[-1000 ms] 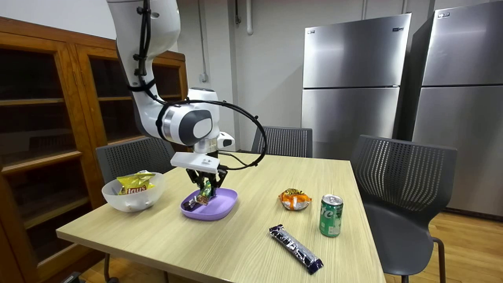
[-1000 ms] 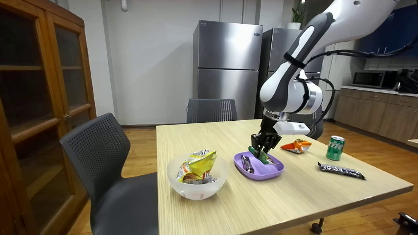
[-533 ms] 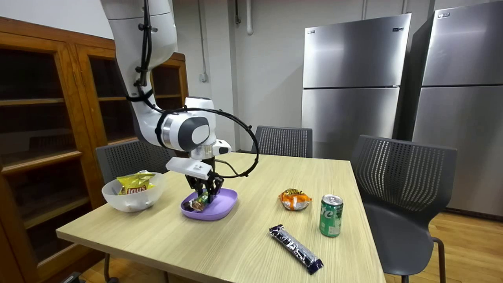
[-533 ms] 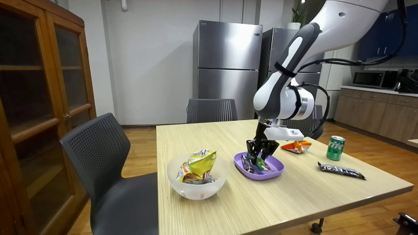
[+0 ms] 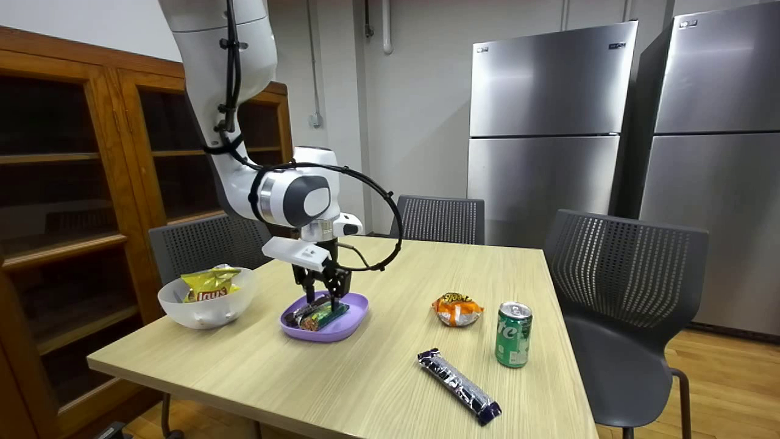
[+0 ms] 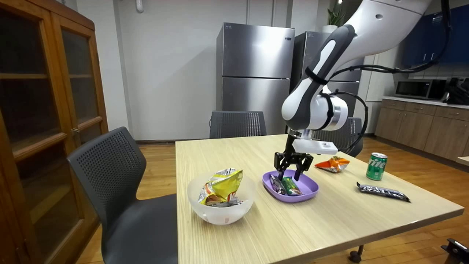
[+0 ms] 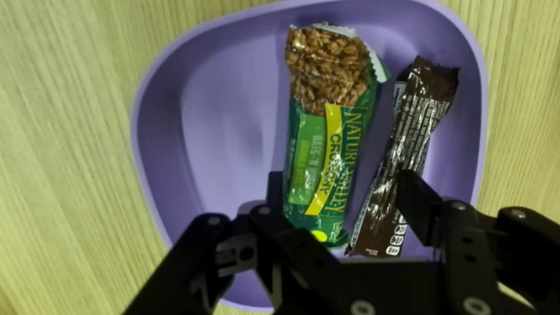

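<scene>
As the pincer [image 7: 341, 186] gapes, the granola bar [image 7: 326, 148] lies between its fingers.

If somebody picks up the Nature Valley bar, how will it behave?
The Nature Valley bar is probably stiff, as it lies straight. Its shiny wrapper may feel slippery. Being labelled crunchy, it might crumble under a hard squeeze.

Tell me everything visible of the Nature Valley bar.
The Nature Valley Crunchy bar has a shiny, plastic-looking green wrapper with a yellow band and a granola picture near one crimped end. It looks sealed and lies flat in the purple plate, beside a brown-wrapped bar. The gripper is open, its jaws on either side; contact is unclear.
</scene>
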